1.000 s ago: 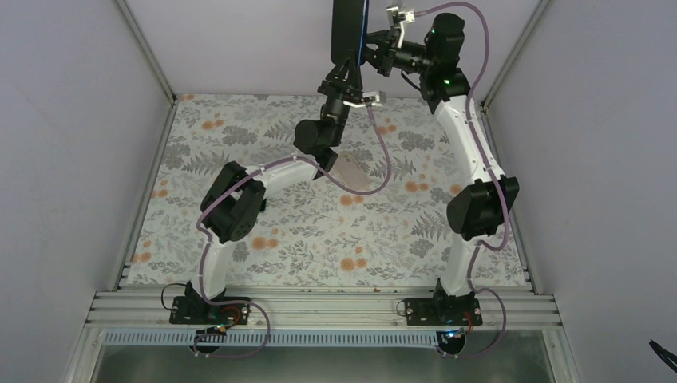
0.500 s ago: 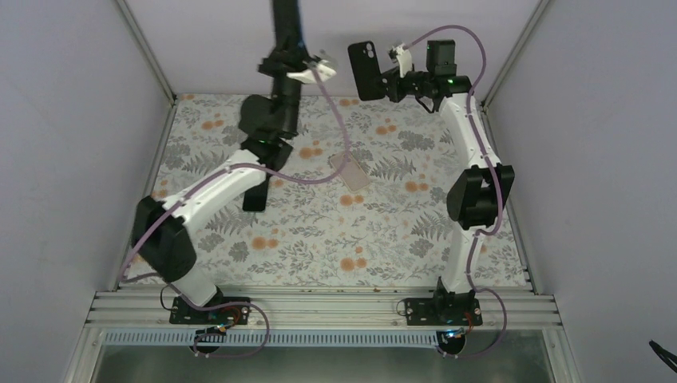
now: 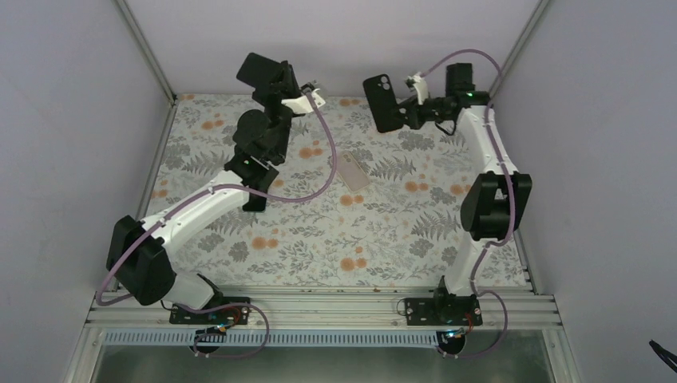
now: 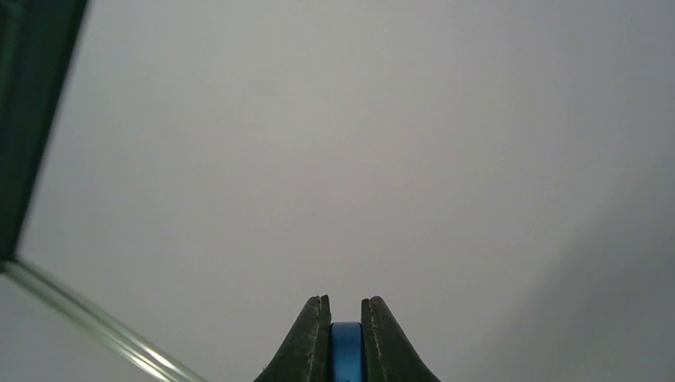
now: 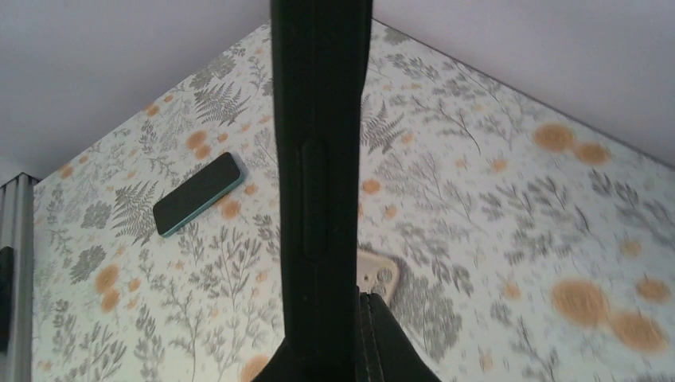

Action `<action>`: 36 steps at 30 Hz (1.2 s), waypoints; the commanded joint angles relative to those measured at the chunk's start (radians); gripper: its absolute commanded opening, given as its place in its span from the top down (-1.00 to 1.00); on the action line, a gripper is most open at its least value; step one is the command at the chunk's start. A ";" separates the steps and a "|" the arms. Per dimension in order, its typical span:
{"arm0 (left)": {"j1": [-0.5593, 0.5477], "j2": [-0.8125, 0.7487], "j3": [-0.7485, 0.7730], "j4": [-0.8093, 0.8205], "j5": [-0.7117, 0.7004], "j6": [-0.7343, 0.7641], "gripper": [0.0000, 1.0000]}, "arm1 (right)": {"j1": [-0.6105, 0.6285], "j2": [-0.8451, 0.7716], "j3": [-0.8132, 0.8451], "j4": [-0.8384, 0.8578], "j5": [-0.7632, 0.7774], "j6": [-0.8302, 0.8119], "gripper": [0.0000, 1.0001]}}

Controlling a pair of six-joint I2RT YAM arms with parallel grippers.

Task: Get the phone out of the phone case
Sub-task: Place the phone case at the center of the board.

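My left gripper [image 3: 275,82] is raised at the back left and is shut on a dark phone [image 3: 258,70]. In the left wrist view the phone's blue edge [image 4: 346,354] sits between the fingers [image 4: 317,334], facing a bare grey wall. My right gripper [image 3: 405,112] is raised at the back right and is shut on the black phone case [image 3: 385,102], whose camera cutout is uppermost. In the right wrist view the case [image 5: 320,159] stands edge-on, and a finger [image 5: 376,342] shows on either side of it. The phone and the case are well apart.
A beige phone [image 3: 354,171] lies face down mid-table and also shows in the right wrist view [image 5: 380,275]. A black phone with a teal edge [image 3: 255,194] lies left of it, seen too in the right wrist view [image 5: 199,193]. Grey walls enclose the floral mat [image 3: 383,231].
The two grippers were together at the back centre. The left arm has swung left with the phone. The right arm has lowered the case to the right.
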State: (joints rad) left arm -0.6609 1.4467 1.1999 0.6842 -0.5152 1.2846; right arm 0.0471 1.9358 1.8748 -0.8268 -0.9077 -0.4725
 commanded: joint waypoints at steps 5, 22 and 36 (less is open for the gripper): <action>-0.006 -0.095 -0.143 -0.303 -0.006 -0.374 0.95 | -0.161 -0.114 -0.087 -0.126 -0.193 -0.130 0.94; -0.075 0.275 -0.542 0.067 -0.002 -0.417 0.95 | -0.398 -0.093 -0.228 -0.295 -0.208 -0.361 0.94; -0.228 0.522 -0.470 0.162 -0.010 -0.461 0.95 | -0.502 0.112 -0.272 -0.255 -0.083 -0.356 0.94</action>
State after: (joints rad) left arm -0.8375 1.9190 0.7322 0.7998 -0.5491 0.8772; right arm -0.4358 1.9930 1.6131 -1.0924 -1.0462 -0.8227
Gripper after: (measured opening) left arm 0.074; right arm 0.064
